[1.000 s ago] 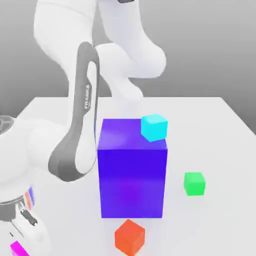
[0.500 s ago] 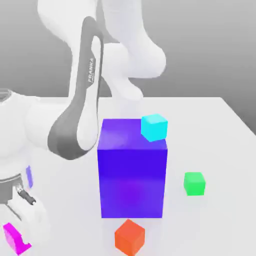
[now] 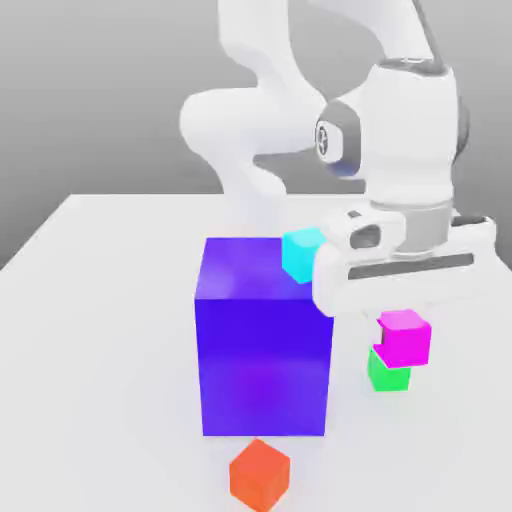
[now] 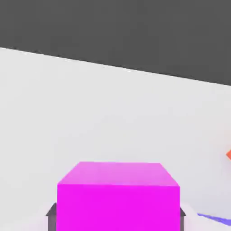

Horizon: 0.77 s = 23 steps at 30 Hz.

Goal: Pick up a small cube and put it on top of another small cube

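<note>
Pink cube [image 3: 404, 337] sits directly above the green cube [image 3: 387, 372] in the exterior view, overlapping its top edge; contact vs. a thin gap can't be told. Pink is skewed slightly toward the exterior view's right of green, edges not flush. Gripper [image 3: 400, 318] hangs straight over it, hand body just above the cube's upper edge; in the hand view the pink cube [image 4: 118, 196] sits between two dark finger pads [image 4: 51, 212] touching its side faces, so the fingers are pinched on it. Big blue block [image 3: 264, 337] stands just to the exterior view's left of the stack, its near right edge close to the hand's housing, tight clearance there. Cyan cube [image 3: 300, 253] rests on the block's top midway along the right edge, partly hidden by the hand. Orange cube [image 3: 260, 474] lies on the table [image 3: 100, 330] in front of the block, well apart from the stack; a sliver of it [image 4: 229, 154] shows at the hand view's edge. Open table surface to the exterior view's right of and in front of green, and a wide bare area on the left of the block. Arm links loop up and behind the block, off the table surface.
</note>
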Tool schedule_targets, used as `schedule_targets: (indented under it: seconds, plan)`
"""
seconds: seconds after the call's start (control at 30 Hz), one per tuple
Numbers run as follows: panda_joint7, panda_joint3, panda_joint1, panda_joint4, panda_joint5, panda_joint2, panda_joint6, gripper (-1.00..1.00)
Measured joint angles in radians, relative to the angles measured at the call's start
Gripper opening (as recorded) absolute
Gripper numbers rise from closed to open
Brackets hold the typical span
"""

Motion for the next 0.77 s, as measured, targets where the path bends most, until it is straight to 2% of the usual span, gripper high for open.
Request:
schedule_targets:
  seconds: [0.23,0.37,0.47,0.5,0.7,0.77]
  plan:
    - [-0.076,0.012,0.118,-0.117,0.104,-0.001,-0.034,-1.0]
    - [-0.043,0.024,0.099,-0.12,0.055,0.125,0.079,-1.0]
    - [0.028,0.007,0.089,-0.117,-0.047,0.235,0.181,-1.0]
    - [0.051,-0.002,0.089,-0.115,-0.08,0.263,0.207,1.0]
    - [0.062,-0.007,0.087,-0.115,-0.096,0.277,0.219,1.0]
    - [0.03,-0.002,0.097,-0.116,-0.049,0.241,0.186,1.0]
